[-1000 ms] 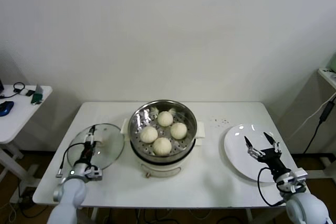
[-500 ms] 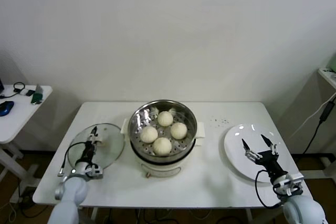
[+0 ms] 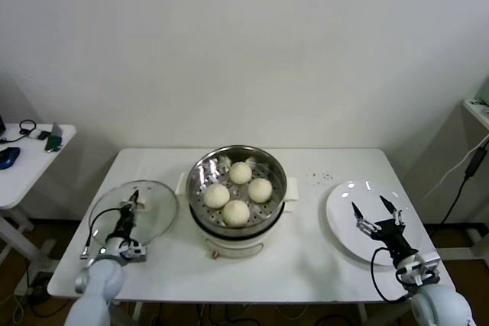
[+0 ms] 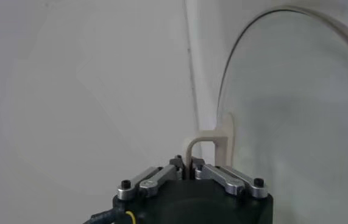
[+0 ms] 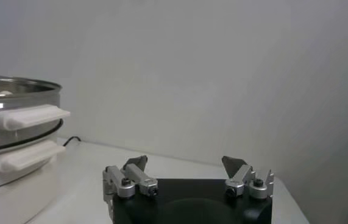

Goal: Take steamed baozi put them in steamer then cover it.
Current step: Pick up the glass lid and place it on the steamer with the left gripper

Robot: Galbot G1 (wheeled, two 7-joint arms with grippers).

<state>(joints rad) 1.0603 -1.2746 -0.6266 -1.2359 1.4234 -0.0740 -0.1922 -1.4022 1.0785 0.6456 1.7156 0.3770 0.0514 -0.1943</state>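
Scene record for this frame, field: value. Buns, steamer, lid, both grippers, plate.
baozi: four baozi on the perforated tray inside the steamer
steamer: uncovered, mid-table
cover: cover on the table to the steamer's left
left gripper: left gripper shut on the cover's handle
right gripper: right gripper open, empty, above the plate
plate: empty, on the robot's right

Four baozi in one steamer. One cover. One plate. Two grippers: left, right. One worktop, one side table.
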